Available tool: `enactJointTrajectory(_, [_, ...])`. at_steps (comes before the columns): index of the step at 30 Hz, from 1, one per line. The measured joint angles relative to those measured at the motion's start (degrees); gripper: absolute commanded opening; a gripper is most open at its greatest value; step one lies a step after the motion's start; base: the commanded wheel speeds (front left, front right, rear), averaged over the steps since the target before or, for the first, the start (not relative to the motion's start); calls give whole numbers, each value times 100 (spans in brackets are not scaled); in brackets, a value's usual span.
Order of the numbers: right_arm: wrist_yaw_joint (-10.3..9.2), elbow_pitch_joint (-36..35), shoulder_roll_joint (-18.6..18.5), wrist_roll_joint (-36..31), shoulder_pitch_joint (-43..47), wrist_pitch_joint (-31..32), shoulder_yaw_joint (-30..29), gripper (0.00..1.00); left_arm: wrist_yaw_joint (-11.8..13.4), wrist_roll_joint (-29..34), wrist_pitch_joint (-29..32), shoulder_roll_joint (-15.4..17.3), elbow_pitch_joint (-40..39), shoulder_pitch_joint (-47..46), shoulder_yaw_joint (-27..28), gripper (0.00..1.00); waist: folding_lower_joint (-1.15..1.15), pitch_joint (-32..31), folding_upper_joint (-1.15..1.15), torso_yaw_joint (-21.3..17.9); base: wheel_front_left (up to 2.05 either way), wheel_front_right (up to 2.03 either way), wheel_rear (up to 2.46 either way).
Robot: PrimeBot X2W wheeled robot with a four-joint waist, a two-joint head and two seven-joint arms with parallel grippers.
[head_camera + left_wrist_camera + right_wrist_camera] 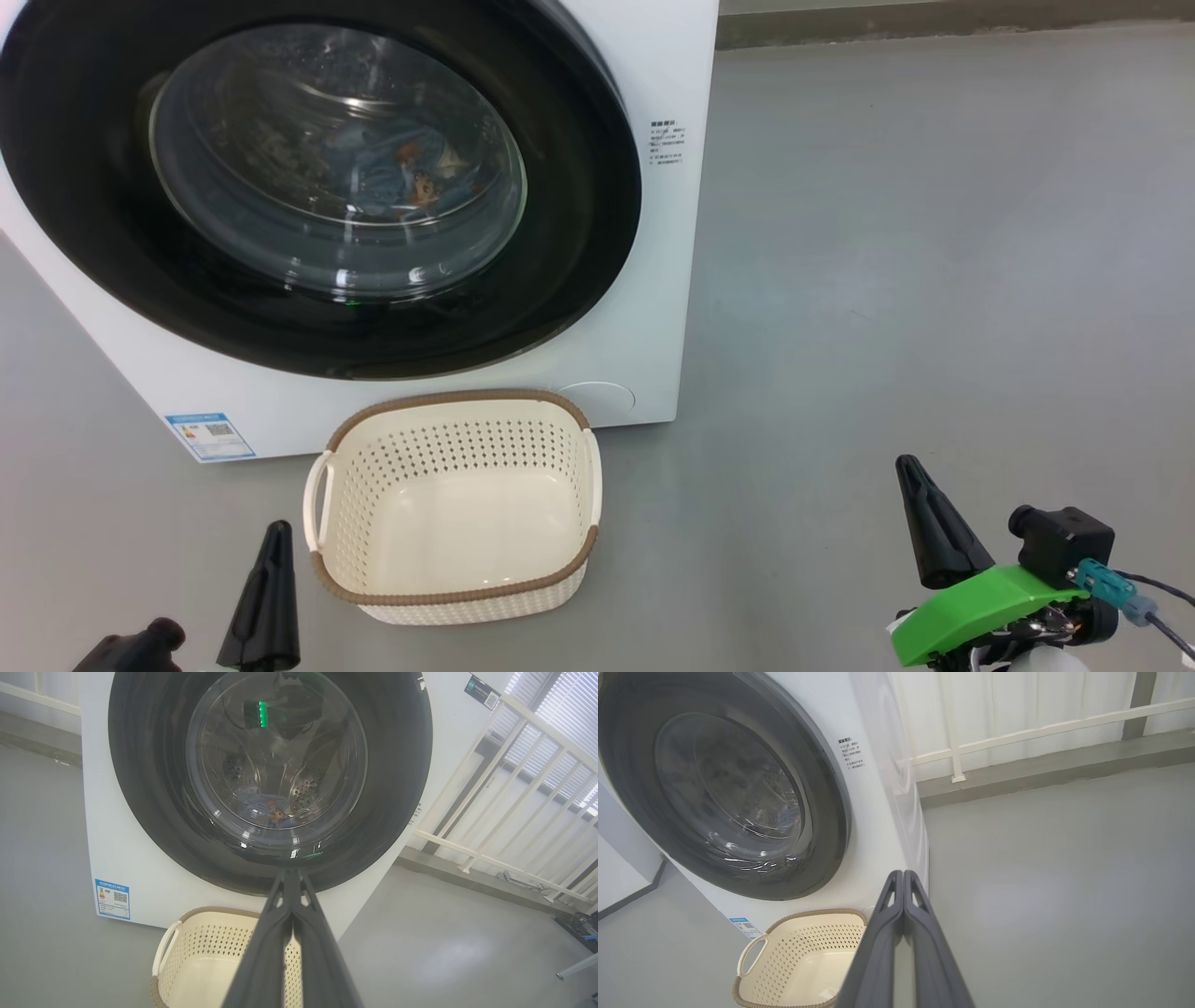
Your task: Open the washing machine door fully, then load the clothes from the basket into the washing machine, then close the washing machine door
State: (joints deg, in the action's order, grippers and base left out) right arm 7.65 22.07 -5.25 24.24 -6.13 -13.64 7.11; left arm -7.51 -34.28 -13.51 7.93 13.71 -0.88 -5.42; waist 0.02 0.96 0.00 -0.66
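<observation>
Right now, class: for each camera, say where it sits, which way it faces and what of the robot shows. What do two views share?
Head view: on the head, looking forward and down at the washing machine door and basket; left tool and right tool at the bottom corners.
Left wrist view: on the left wrist, looking along the shut left tool straight at the door.
Right wrist view: on the right wrist, along the shut right tool, door seen aslant.
Shared: both wrist views show door and basket.
</observation>
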Motion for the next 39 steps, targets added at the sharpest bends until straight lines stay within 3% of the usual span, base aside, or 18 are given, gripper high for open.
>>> enactJointTrajectory(39, [-1,-196,94,2219,0,632,-437,0,0,-1872,634,-174,45,-16,309,0,-2,-23,0,22,0,0,0])
